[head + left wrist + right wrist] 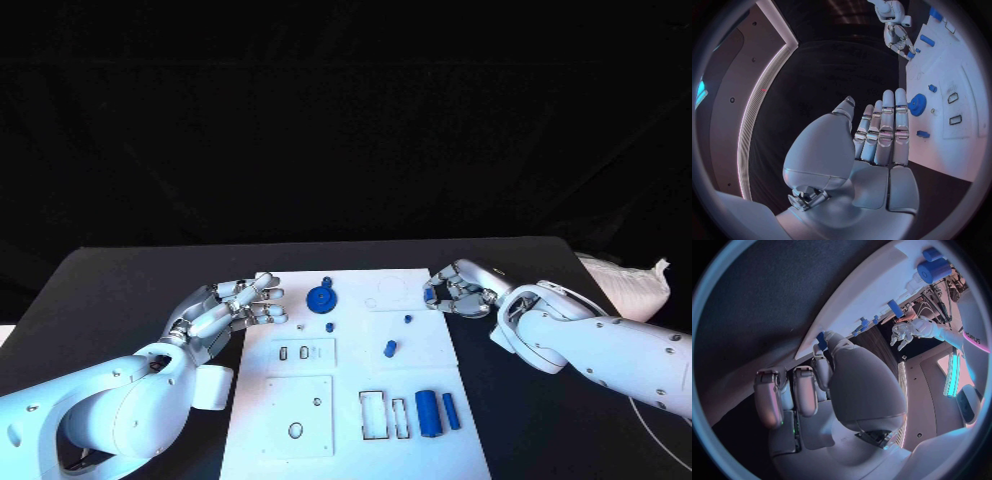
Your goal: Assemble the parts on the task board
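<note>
Assembly appears barely begun: most blue parts lie loose on the white task board (433, 440). The left hand (234, 303), fingers apart and holding nothing, hovers at the board's left edge near the blue gear (320, 297). The right hand (459, 288), fingers curled, sits at the board's far right corner; whether it pinches a part cannot be told. Two blue bars (437, 409) lie beside the empty slots (384, 414). The next move likely calls for placing the small blue part at the right hand's fingertips.

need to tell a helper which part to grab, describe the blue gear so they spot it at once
Find the white task board in the middle of the black table. The gear lies near its far edge, just beside the left hand. It is the only round, toothed blue part; the others are small pegs or straight bars.
</note>
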